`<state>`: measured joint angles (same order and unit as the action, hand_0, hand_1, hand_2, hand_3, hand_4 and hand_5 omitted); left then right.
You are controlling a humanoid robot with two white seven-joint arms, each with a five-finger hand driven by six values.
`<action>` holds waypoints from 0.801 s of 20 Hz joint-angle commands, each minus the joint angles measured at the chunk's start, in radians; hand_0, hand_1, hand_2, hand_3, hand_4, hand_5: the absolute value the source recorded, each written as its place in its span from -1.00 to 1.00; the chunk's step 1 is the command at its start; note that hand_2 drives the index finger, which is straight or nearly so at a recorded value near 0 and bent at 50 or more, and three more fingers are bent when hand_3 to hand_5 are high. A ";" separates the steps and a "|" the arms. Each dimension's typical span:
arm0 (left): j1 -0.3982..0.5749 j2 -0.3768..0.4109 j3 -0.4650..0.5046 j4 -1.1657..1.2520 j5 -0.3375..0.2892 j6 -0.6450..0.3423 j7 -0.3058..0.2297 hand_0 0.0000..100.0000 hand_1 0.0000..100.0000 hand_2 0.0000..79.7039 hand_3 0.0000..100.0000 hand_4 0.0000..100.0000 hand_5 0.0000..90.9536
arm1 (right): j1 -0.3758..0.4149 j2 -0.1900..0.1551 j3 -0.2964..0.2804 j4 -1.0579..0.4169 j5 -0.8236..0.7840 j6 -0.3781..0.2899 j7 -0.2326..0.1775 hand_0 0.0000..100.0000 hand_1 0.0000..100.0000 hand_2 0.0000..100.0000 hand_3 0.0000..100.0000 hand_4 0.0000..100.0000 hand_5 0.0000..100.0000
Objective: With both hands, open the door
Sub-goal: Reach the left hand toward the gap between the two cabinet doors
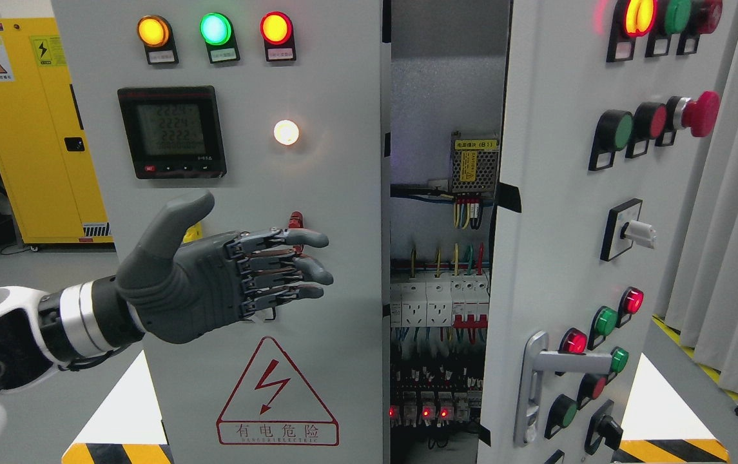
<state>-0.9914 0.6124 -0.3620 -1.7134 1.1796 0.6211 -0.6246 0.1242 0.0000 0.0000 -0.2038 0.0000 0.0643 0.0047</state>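
Grey steel cabinet doors stand ajar either side of a gap showing wiring and breakers (pixel 439 303). The left robot hand (pixel 227 277) hovers flat, fingers spread and gripping nothing, before the left door (pixel 343 193), likely heading for the gap. The right door (pixel 536 225) is angled out, handle (pixel 536 380) untouched.

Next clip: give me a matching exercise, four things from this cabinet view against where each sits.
Things:
1. left hand
2. meter
3. handle
4. yellow cabinet

Places:
A. low on the right door
B. far left, behind the panel
C. upper part of the left door
D. in front of the left door, fingers extended, holding nothing

Pairs: 1-D, 2-C, 3-A, 4-B
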 commanded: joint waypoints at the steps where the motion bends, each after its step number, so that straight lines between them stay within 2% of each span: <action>1: -0.108 -0.213 -0.201 0.113 -0.009 -0.006 0.006 -1.00 -0.81 -0.65 -0.32 -0.67 -1.00 | 0.002 0.026 0.009 0.001 0.020 0.000 0.000 -0.57 -0.79 -1.00 -1.00 -1.00 -1.00; 3: -0.112 -0.240 -0.210 0.126 -0.009 -0.006 0.035 -1.00 -0.81 -0.64 -0.37 -0.74 -1.00 | 0.000 0.026 0.009 0.000 0.020 0.000 0.000 -0.57 -0.79 -1.00 -1.00 -1.00 -1.00; 6: -0.113 -0.279 -0.242 0.146 -0.009 -0.011 0.062 -1.00 -0.81 -0.68 -0.74 -0.88 -1.00 | 0.000 0.026 0.009 0.000 0.020 0.000 0.000 -0.57 -0.79 -1.00 -1.00 -1.00 -1.00; 7: -0.116 -0.295 -0.244 0.158 -0.009 -0.011 0.065 -1.00 -0.81 -0.69 -0.77 -0.89 -1.00 | 0.000 0.026 0.009 0.000 0.020 0.000 0.000 -0.57 -0.79 -1.00 -1.00 -1.00 -1.00; 8: -0.124 -0.318 -0.245 0.173 -0.011 -0.011 0.075 -1.00 -0.81 -0.74 -0.93 -0.92 -1.00 | 0.002 0.026 0.009 0.000 0.020 0.000 0.000 -0.57 -0.79 -1.00 -1.00 -1.00 -1.00; 9: -0.136 -0.341 -0.248 0.191 -0.011 -0.011 0.086 -1.00 -0.81 -0.78 -1.00 -0.95 -1.00 | 0.000 0.026 0.009 0.000 0.020 0.000 0.000 -0.57 -0.79 -1.00 -1.00 -1.00 -1.00; 13: -0.188 -0.413 -0.259 0.259 -0.011 -0.011 0.091 -1.00 -0.81 -0.80 -1.00 -0.95 -1.00 | 0.000 0.026 0.009 0.000 0.020 0.000 0.000 -0.57 -0.79 -1.00 -1.00 -1.00 -1.00; 16: -0.217 -0.431 -0.259 0.278 -0.009 -0.008 0.089 -1.00 -0.82 -0.79 -0.98 -0.90 -1.00 | 0.002 0.026 0.009 0.000 0.020 0.000 0.000 -0.57 -0.79 -1.00 -1.00 -1.00 -1.00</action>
<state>-1.1541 0.3421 -0.5514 -1.5518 1.1701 0.6099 -0.5355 0.1246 0.0000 0.0000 -0.2039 0.0000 0.0643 0.0050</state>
